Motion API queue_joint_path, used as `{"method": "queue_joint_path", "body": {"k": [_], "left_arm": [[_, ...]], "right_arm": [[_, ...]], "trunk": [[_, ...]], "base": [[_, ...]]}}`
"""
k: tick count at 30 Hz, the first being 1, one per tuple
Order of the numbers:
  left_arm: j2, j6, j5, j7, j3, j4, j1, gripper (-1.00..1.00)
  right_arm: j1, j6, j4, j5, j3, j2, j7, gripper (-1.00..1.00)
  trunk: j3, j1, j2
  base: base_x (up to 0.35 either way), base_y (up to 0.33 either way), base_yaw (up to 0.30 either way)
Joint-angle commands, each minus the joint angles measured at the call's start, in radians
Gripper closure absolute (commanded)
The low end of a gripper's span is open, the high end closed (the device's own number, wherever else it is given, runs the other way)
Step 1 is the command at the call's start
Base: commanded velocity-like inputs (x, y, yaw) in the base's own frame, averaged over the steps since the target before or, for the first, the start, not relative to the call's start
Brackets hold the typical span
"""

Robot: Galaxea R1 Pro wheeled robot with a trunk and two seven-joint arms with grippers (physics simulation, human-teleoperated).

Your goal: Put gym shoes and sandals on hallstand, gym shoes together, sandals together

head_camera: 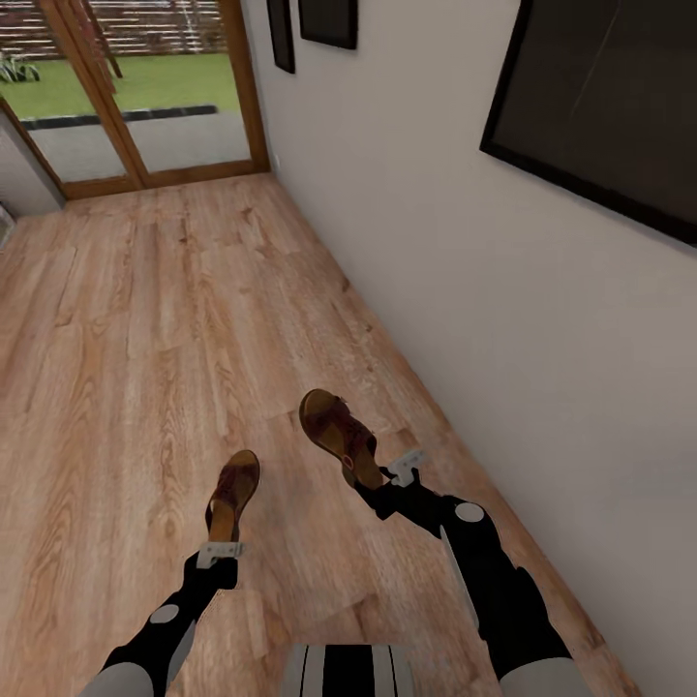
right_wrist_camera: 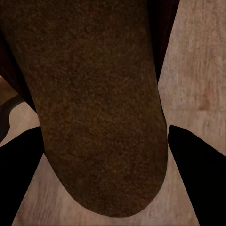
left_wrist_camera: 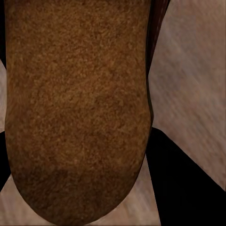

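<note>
- Looking down from the head view, each arm is carrying one dark brown leather open sandal with a tan flat sole, both lifted clear above the light brown wood-grain plank floor (head_camera: 145, 319).
- The left gripper (head_camera: 220, 551) is clamped on the heel end of the left sandal (head_camera: 233, 494), which points straight ahead and looks pretty level, so you see the tan footbed and a brown strap near the toe.
- The right gripper (head_camera: 404, 469) is closed on the heel of the right sandal (head_camera: 338, 436). That one angles forward and to the left and is rolled a bit on its side, showing reddish-brown straps.
- The two sandals are near each other but apart, with bare floor between them.
- In the left wrist view the sandal (left_wrist_camera: 77, 113) is a grainy, suede-looking brown slab with a rounded end, and dark fingers (left_wrist_camera: 183, 183) sit along its sides.
- Same deal in the right wrist view: a darker brown rounded sole (right_wrist_camera: 99, 108) between black fingers (right_wrist_camera: 197, 165).
- A plain off-white wall (head_camera: 465, 290) runs along the right, with black-framed pictures (head_camera: 600, 106), and a wood-framed glass door (head_camera: 145, 97) is at the far end.
</note>
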Motion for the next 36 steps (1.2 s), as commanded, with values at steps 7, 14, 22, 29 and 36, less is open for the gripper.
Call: {"method": "queue_joint_path", "body": {"k": [7,14,22,29,36], "left_arm": [[0.001,-0.003,-0.006,-0.011,0.007,-0.003,-0.001,1.00],[0.004,-0.002,-0.007,-0.008,0.001,-0.004,-0.001,1.00],[0.007,-0.001,-0.012,-0.008,-0.002,-0.006,-0.001,1.00],[0.008,-0.001,-0.014,-0.012,-0.001,-0.017,-0.001,1.00],[0.008,0.000,-0.016,-0.015,0.002,-0.032,0.000,1.00]], "right_arm": [[0.000,0.006,0.012,0.009,-0.002,0.000,0.004,1.00],[0.000,0.003,0.070,0.011,-0.005,-0.004,0.001,1.00],[0.000,-0.076,0.111,0.051,-0.006,-0.062,-0.012,1.00],[0.000,-0.307,0.344,0.070,-0.007,-0.080,-0.263,1.00],[0.000,-0.442,0.492,0.067,-0.007,-0.074,-0.444,1.00]], "trunk": [[-0.001,0.000,0.000],[-0.001,0.000,0.000],[-0.001,0.000,0.000],[-0.001,0.000,0.000],[-0.001,0.000,0.000]], "base": [[-0.040,0.306,0.000],[-0.080,0.307,0.000],[-0.019,0.307,0.000],[-0.001,0.307,0.000],[0.000,0.307,0.000]]}}
